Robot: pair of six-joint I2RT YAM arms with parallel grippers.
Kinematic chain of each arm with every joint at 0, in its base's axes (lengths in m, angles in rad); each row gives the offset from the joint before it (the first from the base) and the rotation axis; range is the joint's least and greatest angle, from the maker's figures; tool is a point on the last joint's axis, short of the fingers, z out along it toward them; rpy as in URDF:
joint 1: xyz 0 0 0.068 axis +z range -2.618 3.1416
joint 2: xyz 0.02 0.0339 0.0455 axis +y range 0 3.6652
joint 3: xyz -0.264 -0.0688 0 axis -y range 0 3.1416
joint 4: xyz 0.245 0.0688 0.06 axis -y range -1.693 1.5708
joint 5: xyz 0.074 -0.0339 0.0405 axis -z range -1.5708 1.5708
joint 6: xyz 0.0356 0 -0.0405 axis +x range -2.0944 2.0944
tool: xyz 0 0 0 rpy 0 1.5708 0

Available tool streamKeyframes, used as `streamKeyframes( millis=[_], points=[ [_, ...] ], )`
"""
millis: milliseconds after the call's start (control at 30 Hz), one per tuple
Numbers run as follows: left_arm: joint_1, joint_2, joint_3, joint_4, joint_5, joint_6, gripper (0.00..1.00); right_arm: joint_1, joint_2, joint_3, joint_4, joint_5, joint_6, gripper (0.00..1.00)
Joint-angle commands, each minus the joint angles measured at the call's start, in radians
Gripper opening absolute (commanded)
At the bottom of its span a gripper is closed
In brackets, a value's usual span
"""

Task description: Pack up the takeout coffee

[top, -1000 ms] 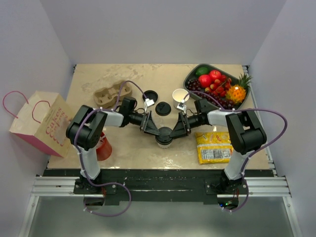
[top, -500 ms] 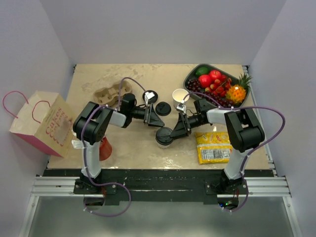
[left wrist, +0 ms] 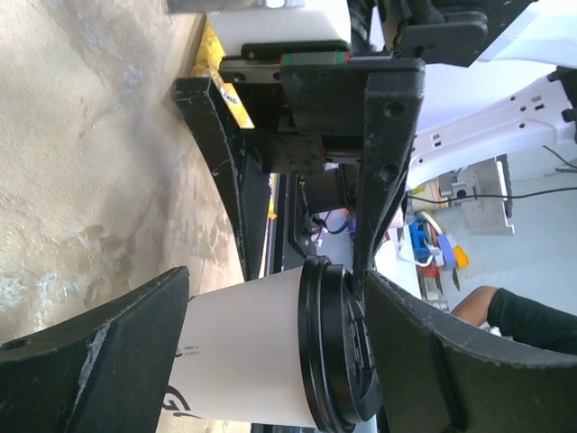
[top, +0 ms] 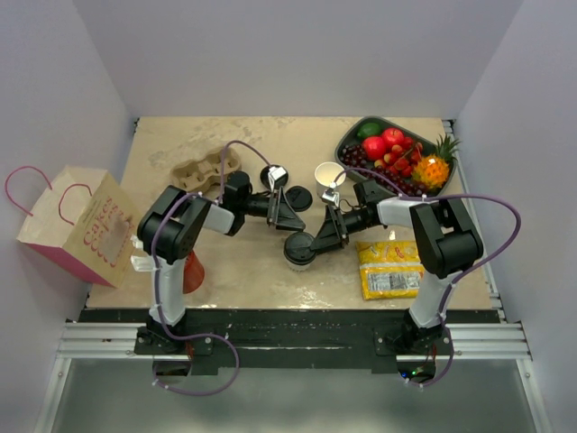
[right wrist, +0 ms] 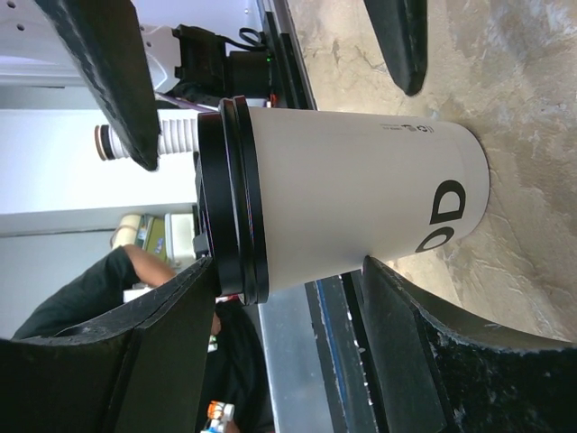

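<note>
The left tool has pulled back, wide open and empty, from the small white paper cup with a round black plastic lid, which stands upright on the counter. The right tool sits just beside it, jaws closed on the cup, so the lift probably falls to this one.

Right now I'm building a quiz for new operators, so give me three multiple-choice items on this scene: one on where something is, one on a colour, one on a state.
1. Where is the takeout coffee? A on the table; B in the cardboard cup carrier; C inside the paper bag.
2. What colour is its lid? A white; B red; C black.
3. How does the takeout coffee stand? A upright, lid on; B tipped on its side; C upright, lid off.
Key: 1 A, its base rests on the table. 2 C, the lid is black against the white paper. 3 A, from above only the round lid shows.
</note>
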Motion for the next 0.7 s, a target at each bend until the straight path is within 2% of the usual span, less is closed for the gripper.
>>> streamKeyframes(
  millis=[0, 200, 267, 567, 667],
  points=[
    [-0.013, -0.030, 0.022, -0.110, -0.001, 0.114, 0.82, 0.002, 0.031, 0.010, 0.029, 0.206, -0.063, 0.66],
    [-0.030, -0.033, 0.068, -0.437, -0.063, 0.379, 0.81, 0.002, 0.028, 0.008, 0.026, 0.211, -0.069, 0.65],
    [-0.035, -0.029, 0.079, -0.491, -0.077, 0.445, 0.80, 0.003, 0.028, 0.007, 0.026, 0.214, -0.069, 0.65],
    [-0.035, -0.040, 0.068, -0.521, -0.083, 0.487, 0.79, 0.003, 0.023, 0.004, 0.035, 0.220, -0.060, 0.65],
    [-0.024, -0.058, 0.068, -0.455, -0.079, 0.461, 0.79, 0.003, 0.025, 0.011, 0.031, 0.217, -0.059, 0.65]
  ],
)
